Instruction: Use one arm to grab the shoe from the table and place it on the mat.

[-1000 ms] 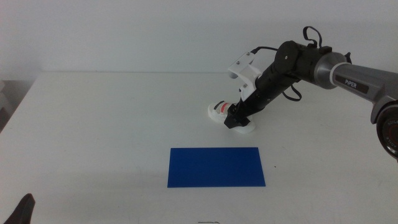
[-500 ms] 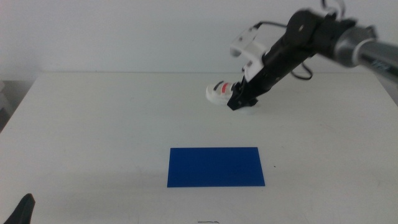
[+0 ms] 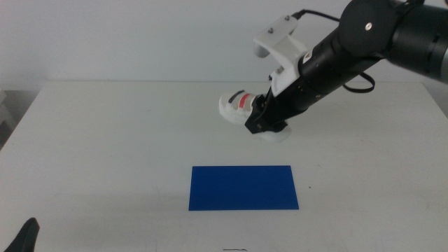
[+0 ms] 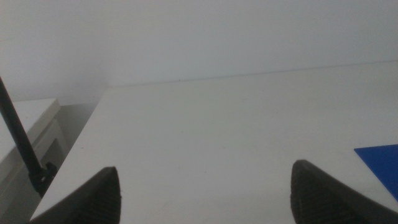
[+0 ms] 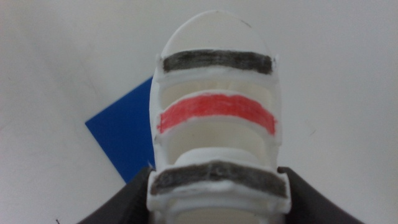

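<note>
Black, and barely in the picture, the left gripper (image 3: 26,234) waits at the near left corner of the table (image 3: 105,154), only its tip showing in the middle view. In its own wrist view the two jaws of this gripper (image 4: 202,186) stand wide apart with nothing between them, bare white tabletop (image 4: 205,137) ahead and a corner of the mat (image 4: 380,163) at one side.

Further in lies the mat (image 3: 243,187), a flat dark blue rectangle on the near middle of the table, with nothing on it.

Beyond the mat, the arm (image 3: 350,49) reaches in from the right, sloping down toward the table's middle. Its right gripper (image 3: 260,120) is closed on the shoe (image 3: 238,106) (a small white sandal with black, red and black straps). The shoe is off the table, held in the air beyond the mat's far edge and somewhat right of centre, its toe pointing left and away from the arm.

The right wrist view shows the same grip from close in: the shoe (image 5: 214,118) fills the frame, the dark jaws of the gripper (image 5: 214,199) pressing its heel end from both sides, with a corner of the blue mat (image 5: 124,137) visible past it on the white table (image 5: 56,74) below.
</note>
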